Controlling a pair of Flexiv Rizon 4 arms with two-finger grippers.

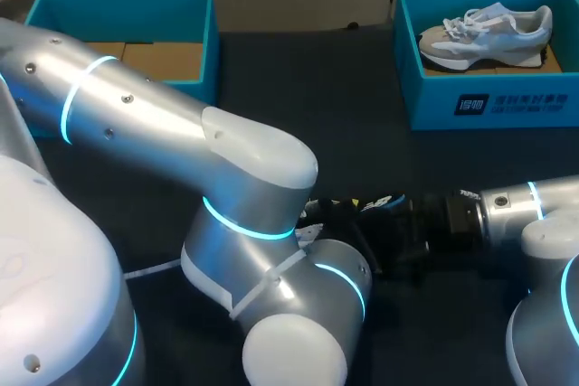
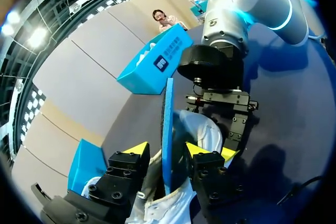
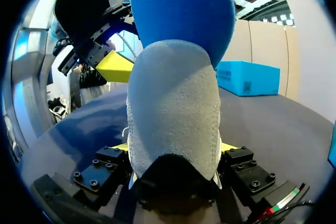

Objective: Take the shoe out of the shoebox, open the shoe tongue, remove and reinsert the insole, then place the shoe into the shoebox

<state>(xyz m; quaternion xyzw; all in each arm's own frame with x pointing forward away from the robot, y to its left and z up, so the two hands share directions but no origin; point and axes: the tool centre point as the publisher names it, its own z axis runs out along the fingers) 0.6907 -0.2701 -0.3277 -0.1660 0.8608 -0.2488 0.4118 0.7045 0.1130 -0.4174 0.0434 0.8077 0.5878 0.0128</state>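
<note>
Left gripper [image 2: 168,149] is straddling the upright insole [image 2: 167,108], fingers [image 2: 137,148] not touching it; right gripper [image 3: 173,148] is clamping the shoe [image 3: 173,103]; likely light, bendy foam, so pinch near its middle.

Rough cloth shoe [image 3: 173,114], smooth matt foam insole [image 3: 184,9].

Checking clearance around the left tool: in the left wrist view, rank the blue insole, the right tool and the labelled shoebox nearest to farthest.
1. The blue insole, upright between the left tool's fingers.
2. The right tool, just ahead, gripping the shoe.
3. The labelled shoebox, farthest, well beyond the right tool.
</note>
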